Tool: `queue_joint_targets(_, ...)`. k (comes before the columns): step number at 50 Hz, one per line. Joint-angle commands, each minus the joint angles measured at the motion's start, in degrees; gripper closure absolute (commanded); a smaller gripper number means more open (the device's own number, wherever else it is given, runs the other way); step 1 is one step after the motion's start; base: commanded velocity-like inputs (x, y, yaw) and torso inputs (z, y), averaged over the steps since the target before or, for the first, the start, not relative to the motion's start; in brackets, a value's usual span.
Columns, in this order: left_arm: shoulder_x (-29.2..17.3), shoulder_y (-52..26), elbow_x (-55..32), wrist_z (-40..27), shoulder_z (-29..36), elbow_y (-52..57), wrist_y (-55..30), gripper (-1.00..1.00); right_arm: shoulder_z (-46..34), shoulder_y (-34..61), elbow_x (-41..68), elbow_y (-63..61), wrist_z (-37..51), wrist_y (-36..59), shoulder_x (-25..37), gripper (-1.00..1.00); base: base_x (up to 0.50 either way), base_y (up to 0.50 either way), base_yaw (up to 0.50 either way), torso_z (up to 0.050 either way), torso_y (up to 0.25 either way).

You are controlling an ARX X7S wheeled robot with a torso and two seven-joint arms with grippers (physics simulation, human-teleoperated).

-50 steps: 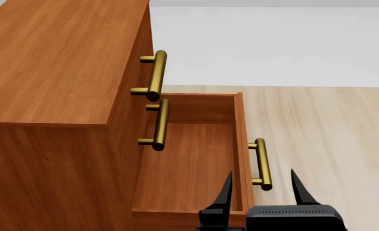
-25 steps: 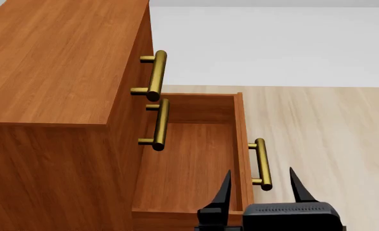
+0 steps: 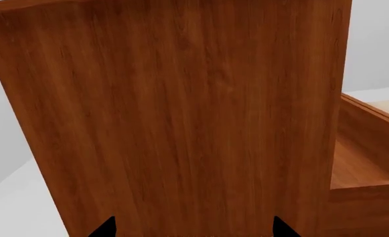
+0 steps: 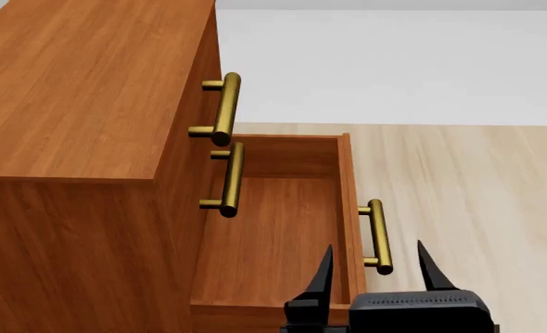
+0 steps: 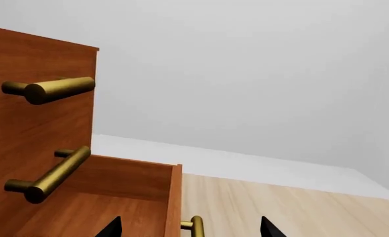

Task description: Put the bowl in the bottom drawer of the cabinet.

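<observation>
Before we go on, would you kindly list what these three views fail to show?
- Blue-patterned bowl: in no view; the open reddish-brown bottom drawer shows only bare wood.
- Left gripper: only fingertips show in the left wrist view; the frame edge cuts off the rest.
- Right gripper: its body hides the drawer's near corner in the head view.
- Reddish-brown wooden cabinet: base cut off by the frame edge.

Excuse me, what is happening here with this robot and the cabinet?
The robot stands at the cabinet. The bottom drawer is pulled out and looks empty; the two upper drawers are closed. The right tool is open, with its fingers on either side of the drawer's handle. The left tool faces the cabinet's side. No bowl is visible.
</observation>
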Motion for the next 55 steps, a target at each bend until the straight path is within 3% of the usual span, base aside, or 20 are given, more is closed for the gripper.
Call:
queue_joint_targets(1, 0.48, 0.54, -0.93, 0.42, -0.88, 0.37, 1.09, -1.0, 0.34, -0.23, -0.09, 0.6, -0.17, -0.79, -0.36, -1.0, 0.0, 0.0, 0.0, 0.0, 0.0)
queue_joint_targets(2, 15.18, 2.23, 10.75, 17.85, -9.87, 0.55, 5.36, -1.0, 6.83, -5.86, -9.07, -0.1, -9.86, -0.25, -8.18, -1.0, 0.0, 0.0, 0.0, 0.0, 0.0)
queue_joint_targets(3, 15.03, 2.37, 10.28, 18.12, -9.81, 1.11, 0.1, -1.0, 6.82, -2.02, -8.88, 0.02, -9.86, -0.28, -8.17, -1.0, 0.0, 0.0, 0.0, 0.0, 0.0)
queue_joint_targets(21, 13.75, 2.77, 9.09, 16.27, -9.45, 1.44, 0.5, -1.0, 9.23, -1.88, -6.86, -6.07, -9.68, 7.22, -6.04, -1.0, 0.0, 0.0, 0.0, 0.0, 0.0)
queue_joint_targets(30, 13.17, 2.36, 8.2, 15.79, -9.35, 0.79, 0.52, -1.0, 16.85, -1.11, -2.83, -17.58, -11.68, 22.15, -3.03, -1.0, 0.0, 0.0, 0.0, 0.0, 0.0)
queue_joint_targets(44, 12.38, 2.06, 7.75, 14.87, -8.55, 0.85, 0.45, -1.0, 23.2, 1.06, -0.15, -26.56, -13.7, 37.35, 1.16, -1.0, 0.0, 0.0, 0.0, 0.0, 0.0)
queue_joint_targets(55, 11.72, 2.22, 7.71, 14.16, -7.97, 0.37, 1.02, -1.0, 36.86, 1.38, 4.93, -31.92, -19.87, 54.1, 3.23, -1.0, 0.0, 0.0, 0.0, 0.0, 0.0)
